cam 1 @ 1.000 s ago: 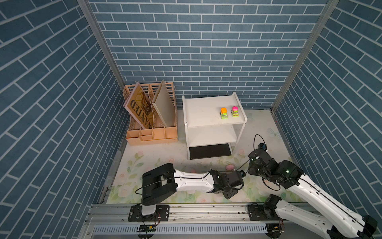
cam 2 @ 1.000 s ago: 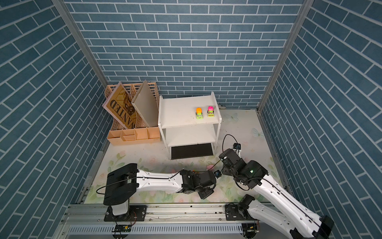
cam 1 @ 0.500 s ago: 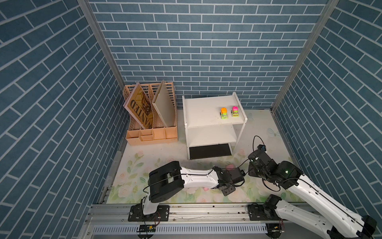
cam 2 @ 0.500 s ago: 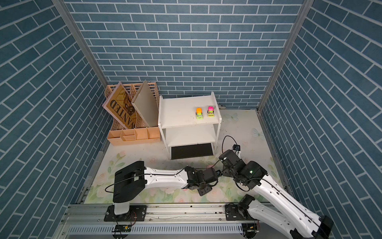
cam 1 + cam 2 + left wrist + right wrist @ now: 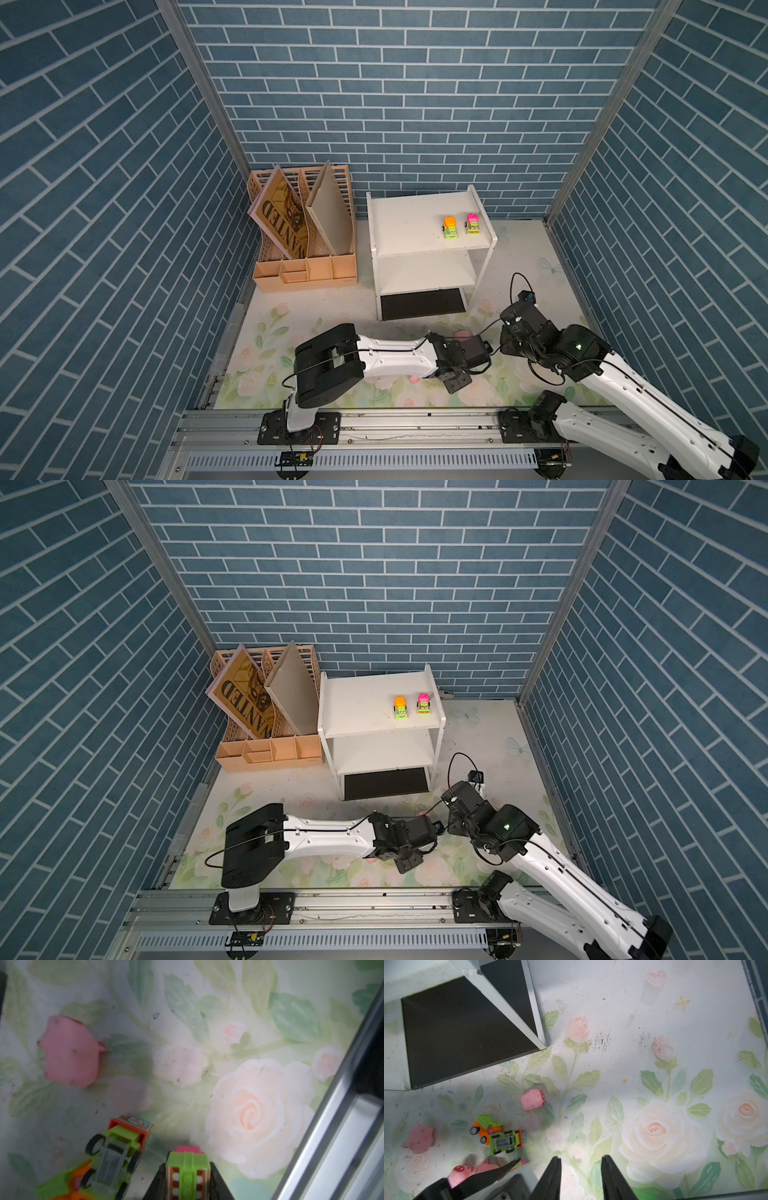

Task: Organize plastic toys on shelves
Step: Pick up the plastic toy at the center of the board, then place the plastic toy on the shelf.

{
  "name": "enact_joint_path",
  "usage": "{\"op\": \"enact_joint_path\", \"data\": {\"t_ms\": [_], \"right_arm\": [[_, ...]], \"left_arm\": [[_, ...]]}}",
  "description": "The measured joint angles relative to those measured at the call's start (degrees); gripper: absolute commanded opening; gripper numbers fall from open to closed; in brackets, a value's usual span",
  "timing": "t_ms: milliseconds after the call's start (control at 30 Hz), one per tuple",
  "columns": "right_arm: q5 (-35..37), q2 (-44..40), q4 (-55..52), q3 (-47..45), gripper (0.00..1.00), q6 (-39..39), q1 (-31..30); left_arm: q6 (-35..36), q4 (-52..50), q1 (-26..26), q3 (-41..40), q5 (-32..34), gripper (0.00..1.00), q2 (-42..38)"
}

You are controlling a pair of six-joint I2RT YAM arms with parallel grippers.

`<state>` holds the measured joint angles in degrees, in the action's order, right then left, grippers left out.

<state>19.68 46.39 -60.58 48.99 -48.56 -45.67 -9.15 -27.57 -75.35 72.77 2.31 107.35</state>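
A truck [image 5: 187,1162] is being pinched by the left hand [image 5: 187,1185] at the bottom centre of the left wrist frame, low at the tabletop [image 5: 249,1022]. The right hand [image 5: 581,1176] is being held spread and empty. A lift onto the shelves [image 5: 428,245] is being called for next.

Two toy trucks [image 5: 451,227] side by side atop the shelves [image 5: 407,232]; file organizer [image 5: 305,249] to their left.

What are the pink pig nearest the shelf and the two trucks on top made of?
The pink pig looks like soft rubber or squishy plastic: matte, rounded, dirt-speckled; softness is a guess. The two trucks look like hard moulded plastic: neon colours, crisp blocky edges, black wheels. The shelf seems painted or laminated board: flat, white, scuffed.
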Motion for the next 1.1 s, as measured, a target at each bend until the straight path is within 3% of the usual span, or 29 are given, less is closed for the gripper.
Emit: {"op": "enact_joint_path", "data": {"t_ms": [200, 300, 367, 667, 900, 1100], "right_arm": [[0.00, -0.20, 0.15, 0.00, 0.36, 0.00, 0.09], [0.00, 0.07, 0.39, 0.00, 0.36, 0.00, 0.09], [0.00, 0.44, 0.81, 0.00, 0.36, 0.00, 0.09], [-0.09, 1.75, 2.36, 0.00, 0.35, 0.13, 0.09], [-0.50, 1.99, 2.75, 0.00, 0.35, 0.55, 0.11], [-1.07, 2.49, 2.80, 0.00, 0.35, 0.61, 0.11]], "left_arm": [[-5.35, -3.69, 0.00, -1.14, 2.38, 0.23, -14.93], [-9.20, -7.39, 0.00, 3.89, 5.92, 0.11, -18.34], [-12.28, -9.51, 0.04, 9.18, 8.68, 0.08, -18.75], [-25.73, -15.08, 0.17, 35.08, 19.98, 0.00, -16.41], [-37.46, -24.28, 5.20, 58.21, 27.39, 0.00, -6.25], [-44.15, -30.27, 12.96, 61.53, 28.11, 0.00, -1.75]]}}
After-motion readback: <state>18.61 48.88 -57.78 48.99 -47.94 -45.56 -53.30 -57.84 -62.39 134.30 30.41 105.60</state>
